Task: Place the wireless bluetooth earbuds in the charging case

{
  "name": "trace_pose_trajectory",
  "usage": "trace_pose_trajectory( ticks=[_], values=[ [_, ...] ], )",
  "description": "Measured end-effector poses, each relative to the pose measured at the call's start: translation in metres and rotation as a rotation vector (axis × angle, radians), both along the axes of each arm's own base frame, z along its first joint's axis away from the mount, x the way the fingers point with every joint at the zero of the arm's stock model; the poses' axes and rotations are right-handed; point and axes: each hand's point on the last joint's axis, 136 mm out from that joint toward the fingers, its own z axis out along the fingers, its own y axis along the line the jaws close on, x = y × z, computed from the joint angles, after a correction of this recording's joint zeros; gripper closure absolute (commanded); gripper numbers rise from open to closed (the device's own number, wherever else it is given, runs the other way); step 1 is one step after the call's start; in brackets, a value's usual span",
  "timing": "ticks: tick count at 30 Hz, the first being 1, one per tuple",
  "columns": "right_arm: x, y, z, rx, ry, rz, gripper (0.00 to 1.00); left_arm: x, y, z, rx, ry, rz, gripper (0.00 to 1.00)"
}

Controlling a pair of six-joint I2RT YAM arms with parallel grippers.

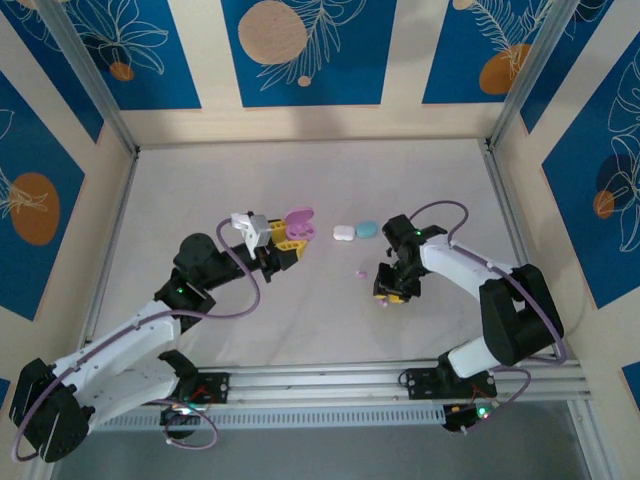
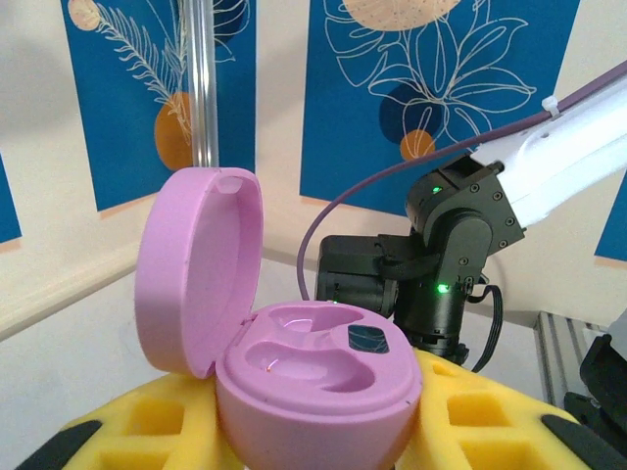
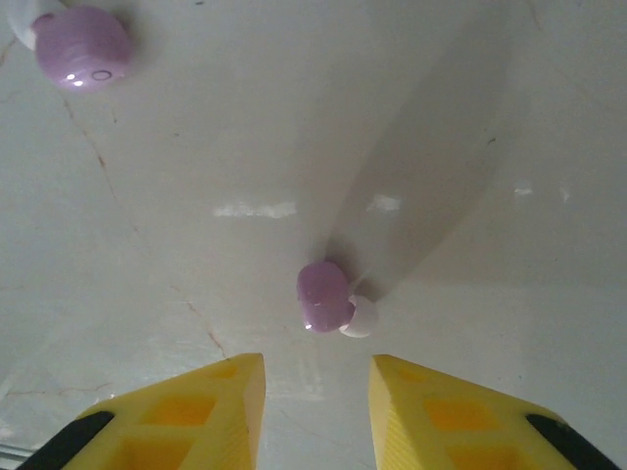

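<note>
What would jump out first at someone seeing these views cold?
First, the pink case held up in the left gripper, lid swung open and its wells looking empty. Next, the right gripper hangs open low over a pink earbud on the table, with a second pink earbud lying farther off.

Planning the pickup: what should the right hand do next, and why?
Probably ease the right hand forward until the nearer pink earbud sits between its fingers: they stand apart, empty, the bud lies beyond their tips, and the pink charging case is open.
</note>
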Motion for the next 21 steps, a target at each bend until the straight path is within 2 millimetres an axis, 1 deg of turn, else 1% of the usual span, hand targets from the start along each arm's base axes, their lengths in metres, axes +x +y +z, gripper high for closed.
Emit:
trace_pose_trajectory(
  ticks=[9,17,21],
  values=[
    [0.0070,0.0010,-0.0014,-0.014,-0.007,0.030,0.66,0.0004,-0.0002,-0.0051,0.022,0.000,0.002,0.71],
    [0.0092,0.0022,-0.0055,-0.027,0.007,0.052,0.65,-0.0016,0.0014,-0.0031,0.020,-0.003,0.002,0.71],
    [0.0093,0.0038,-0.0075,-0.037,0.011,0.069,0.65,-0.0015,0.0013,-0.0053,0.026,0.005,0.002,0.71]
  ],
)
